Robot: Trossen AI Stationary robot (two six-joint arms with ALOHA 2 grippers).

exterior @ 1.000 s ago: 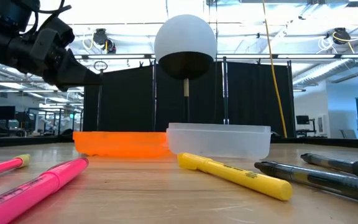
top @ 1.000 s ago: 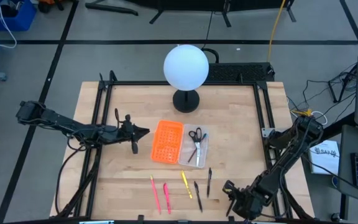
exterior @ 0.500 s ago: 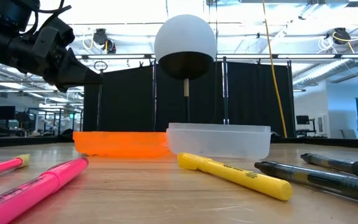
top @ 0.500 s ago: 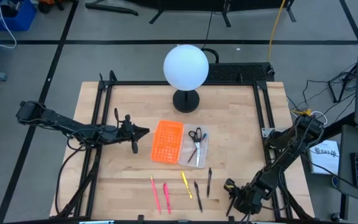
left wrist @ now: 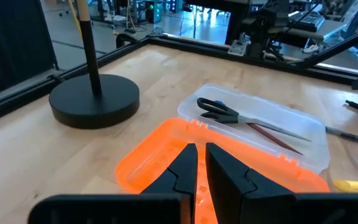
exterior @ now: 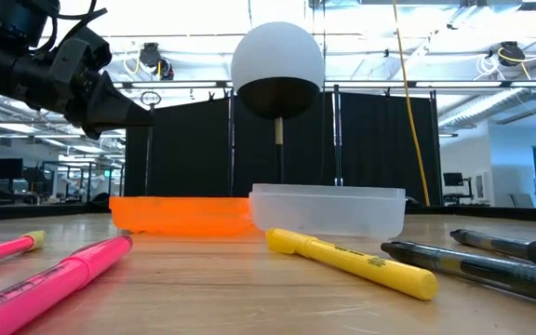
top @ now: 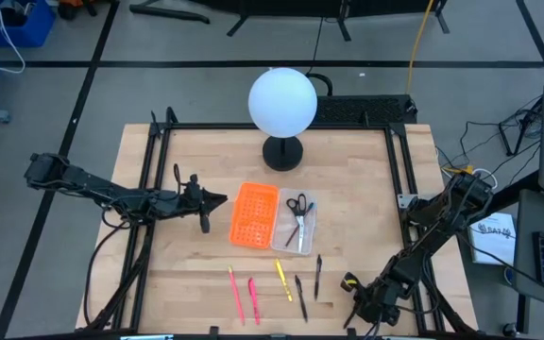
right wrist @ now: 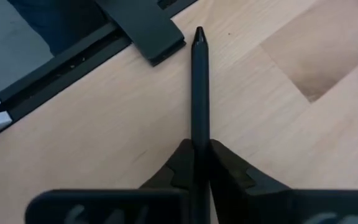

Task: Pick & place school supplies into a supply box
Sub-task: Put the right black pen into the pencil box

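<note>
Right wrist view shows your right gripper (right wrist: 196,152) with jaws clamped on a black pen (right wrist: 199,87), well short of the supply box (top: 297,225); lift straight, keep the pen level; left gripper (left wrist: 197,163), jaws narrow and empty, waits beside that box.

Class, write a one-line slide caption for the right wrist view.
Right gripper shut on a black pen above the wooden table near its dark edge rail.
</note>
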